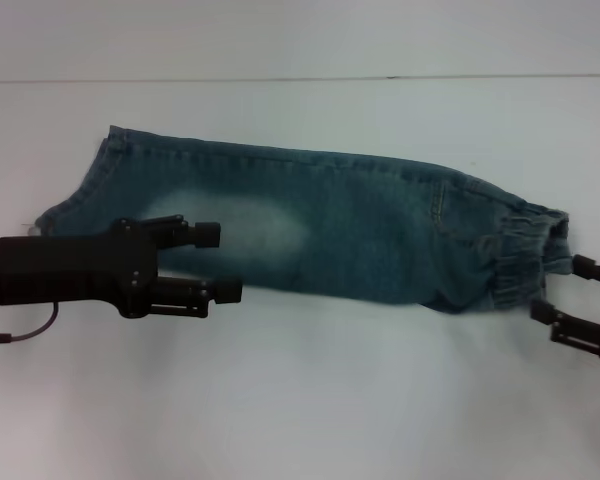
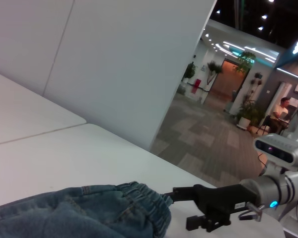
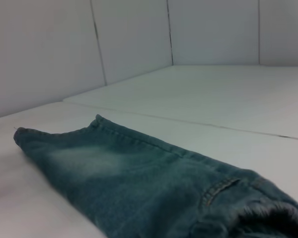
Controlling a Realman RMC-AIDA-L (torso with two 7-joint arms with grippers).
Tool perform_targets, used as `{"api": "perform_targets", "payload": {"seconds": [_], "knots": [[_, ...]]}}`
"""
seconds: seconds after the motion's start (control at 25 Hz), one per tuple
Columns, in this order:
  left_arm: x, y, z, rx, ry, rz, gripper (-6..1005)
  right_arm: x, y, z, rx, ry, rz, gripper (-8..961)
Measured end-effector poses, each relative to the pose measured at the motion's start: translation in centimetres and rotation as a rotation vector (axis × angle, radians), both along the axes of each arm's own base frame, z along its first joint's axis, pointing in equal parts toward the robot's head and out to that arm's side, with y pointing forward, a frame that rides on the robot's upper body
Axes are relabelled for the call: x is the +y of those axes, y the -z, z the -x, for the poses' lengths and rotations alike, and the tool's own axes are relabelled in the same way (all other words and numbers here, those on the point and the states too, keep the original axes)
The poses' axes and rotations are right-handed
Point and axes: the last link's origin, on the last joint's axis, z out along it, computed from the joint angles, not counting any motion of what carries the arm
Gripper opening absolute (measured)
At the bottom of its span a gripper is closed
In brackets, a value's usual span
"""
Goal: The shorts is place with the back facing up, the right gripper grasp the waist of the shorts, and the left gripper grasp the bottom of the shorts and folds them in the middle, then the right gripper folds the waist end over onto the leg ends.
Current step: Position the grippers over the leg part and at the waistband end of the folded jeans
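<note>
So on my feed the left gripper (image 1: 223,262) is hovering over the leg half of the shorts (image 1: 350,225) with its fingers spread apart and nothing between them, near the pale worn patch and the near edge of the denim. Over on the other side my right gripper (image 1: 563,293) sits just beside the gathered waistband (image 1: 525,255), also spread open, one finger close to the elastic and the other lower down off the fabric. Those shorts are already folded lengthwise into one long strip, lying flat across the white table (image 1: 300,400), hems (image 1: 80,195) pointing left.
</note>
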Motion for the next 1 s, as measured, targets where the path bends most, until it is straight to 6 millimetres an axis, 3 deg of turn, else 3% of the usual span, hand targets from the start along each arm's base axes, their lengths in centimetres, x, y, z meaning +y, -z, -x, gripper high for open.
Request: {"api": "perform_targets", "payload": {"seconds": [0.28, 0.52, 0.72, 1.0], "knots": [[0.3, 0.1, 0.2, 0.013, -0.014, -0.016, 937, -1.1, -4.6, -0.2, -0.040, 0.027, 0.005, 916], [0.3, 0.2, 0.2, 0.017, -0.008, -0.027, 936, -2.3, -8.1, 1.7, -0.068, -0.003, 0.096, 915], [0.1, 0.3, 0.5, 0.019, -0.015, -0.041, 936, -2.3, -8.9, 2.8, -0.079, 0.046, 0.196, 915], [0.2, 0.4, 1.1, 0.043, -0.048, -0.071, 937, -1.1, -8.8, 2.8, -0.096, 0.170, 0.303, 905]]}}
